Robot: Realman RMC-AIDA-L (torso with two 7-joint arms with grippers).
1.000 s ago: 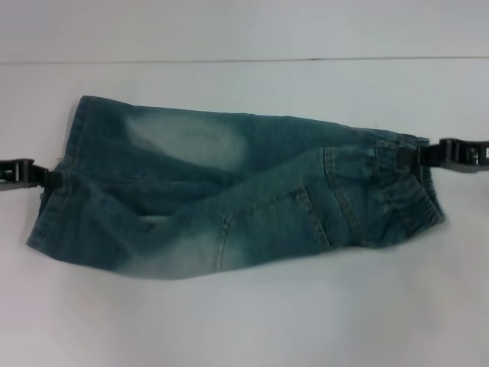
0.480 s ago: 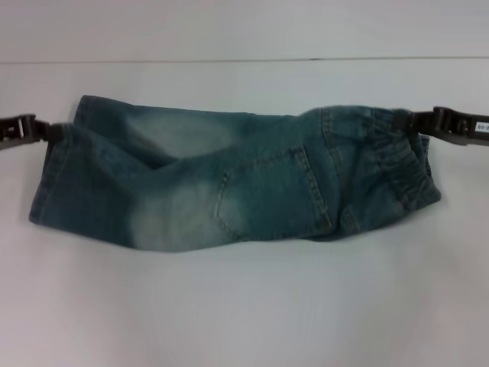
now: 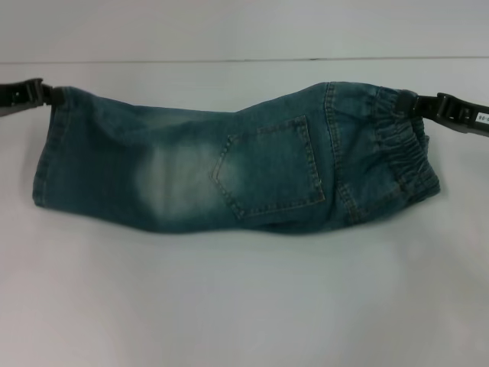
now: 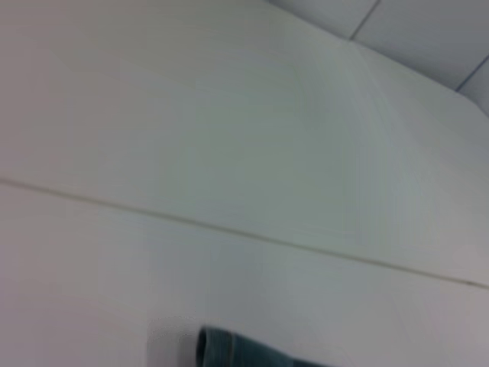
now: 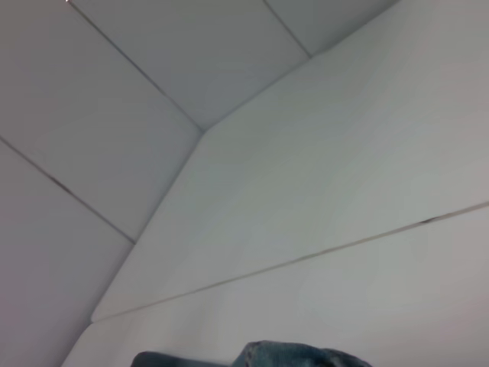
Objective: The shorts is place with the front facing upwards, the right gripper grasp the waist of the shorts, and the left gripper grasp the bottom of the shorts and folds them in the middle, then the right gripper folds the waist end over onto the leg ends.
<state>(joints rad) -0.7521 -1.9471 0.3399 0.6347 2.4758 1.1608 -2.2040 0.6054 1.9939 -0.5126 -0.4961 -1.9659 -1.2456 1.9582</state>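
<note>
Now folded lengthwise, denim shorts (image 3: pixel 244 172) stretch across a white table (image 3: pixel 244 306) between two grippers.

Largest in the head view is the table, with a thin seam running along its far side. On it the shorts lie as one long band, a back pocket (image 3: pixel 271 164) facing up near the middle, the elastic waist (image 3: pixel 401 149) at the robot's right and the leg ends at its left. The right gripper (image 3: pixel 422 107) is clamped on the waist's far corner; the left gripper (image 3: pixel 52 95) is clamped on the leg hem's far corner. Each wrist view catches only a sliver of denim.
</note>
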